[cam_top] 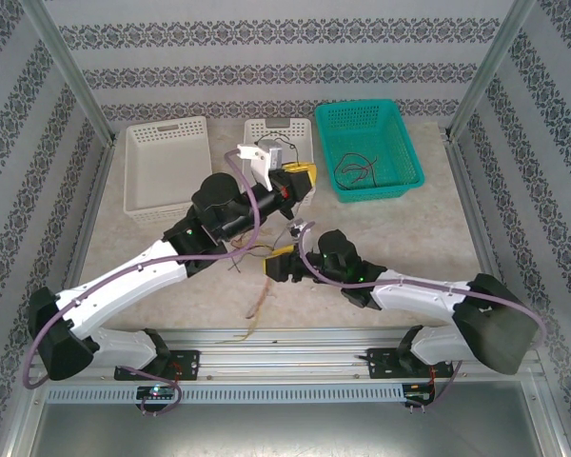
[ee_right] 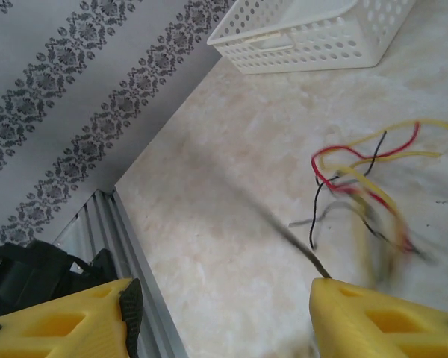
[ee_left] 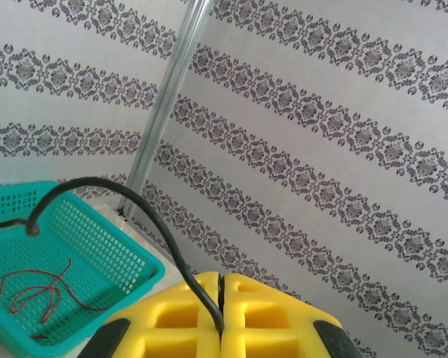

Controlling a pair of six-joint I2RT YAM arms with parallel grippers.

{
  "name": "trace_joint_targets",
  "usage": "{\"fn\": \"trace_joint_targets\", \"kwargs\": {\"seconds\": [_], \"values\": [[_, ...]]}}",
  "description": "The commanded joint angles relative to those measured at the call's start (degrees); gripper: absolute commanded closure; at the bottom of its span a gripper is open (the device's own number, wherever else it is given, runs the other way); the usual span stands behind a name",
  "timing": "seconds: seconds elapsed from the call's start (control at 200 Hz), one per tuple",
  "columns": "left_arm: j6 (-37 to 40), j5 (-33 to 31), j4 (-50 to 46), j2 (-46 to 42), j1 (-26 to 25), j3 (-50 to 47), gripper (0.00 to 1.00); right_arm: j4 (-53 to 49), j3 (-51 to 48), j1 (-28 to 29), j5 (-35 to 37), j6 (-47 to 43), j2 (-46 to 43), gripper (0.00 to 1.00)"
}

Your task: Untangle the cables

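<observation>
My left gripper (cam_top: 303,177) is raised near the middle white basket, and its yellow fingers (ee_left: 221,279) are shut on a black cable (ee_left: 134,201). That cable arcs up and away to the left over the teal basket (ee_left: 127,257). A tangle of red, yellow and black cables (ee_right: 362,186) lies on the table. It sits between the two arms (cam_top: 252,249) in the top view. My right gripper (cam_top: 277,264) is low beside it with its jaws (ee_right: 224,317) open. A blurred dark strand (ee_right: 306,253) ends at its right finger. Thin red cables (ee_left: 37,291) lie inside the teal basket (cam_top: 400,181).
Two white baskets (cam_top: 167,167) (cam_top: 305,133) stand at the back, left of the teal one. A pale strand (cam_top: 260,303) trails on the table toward the front rail (cam_top: 285,341). The metal rail (ee_right: 134,246) borders the table on the left in the right wrist view.
</observation>
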Motion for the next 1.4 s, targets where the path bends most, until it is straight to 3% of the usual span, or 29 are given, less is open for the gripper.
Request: {"fn": "trace_joint_targets", "kwargs": {"seconds": [0.0, 0.185, 0.43, 0.809, 1.094, 1.259, 1.394], "values": [[-0.7, -2.2, 5.4, 0.6, -0.7, 2.0, 1.00, 8.9, -1.8, 0.6, 1.7, 2.2, 3.3, 0.39], [3.4, -4.9, 2.9, 0.4, -0.6, 3.2, 1.00, -0.1, -1.0, 2.3, 7.7, -0.3, 4.2, 0.40], [10.6, -8.4, -2.5, 0.8, 0.7, 7.4, 1.00, -8.5, -3.8, 4.3, 13.6, -2.2, -5.0, 0.40], [14.4, -10.5, -3.7, 5.2, 1.9, 12.0, 1.00, -17.3, -5.5, 6.1, 15.5, 0.4, -12.6, 0.39], [15.3, -10.8, -4.9, 9.1, 2.5, 13.8, 1.00, -20.3, -7.3, 6.2, 9.1, -4.5, -27.4, 0.32], [15.3, -11.2, -4.5, 11.1, 2.7, 14.4, 1.00, -30.4, -5.9, 6.2, 12.4, -4.7, -30.5, 0.31], [15.5, -11.2, -4.6, 12.2, 3.0, 15.6, 1.00, -38.4, -4.9, 6.0, 17.1, -2.4, -27.8, 0.31]]}}
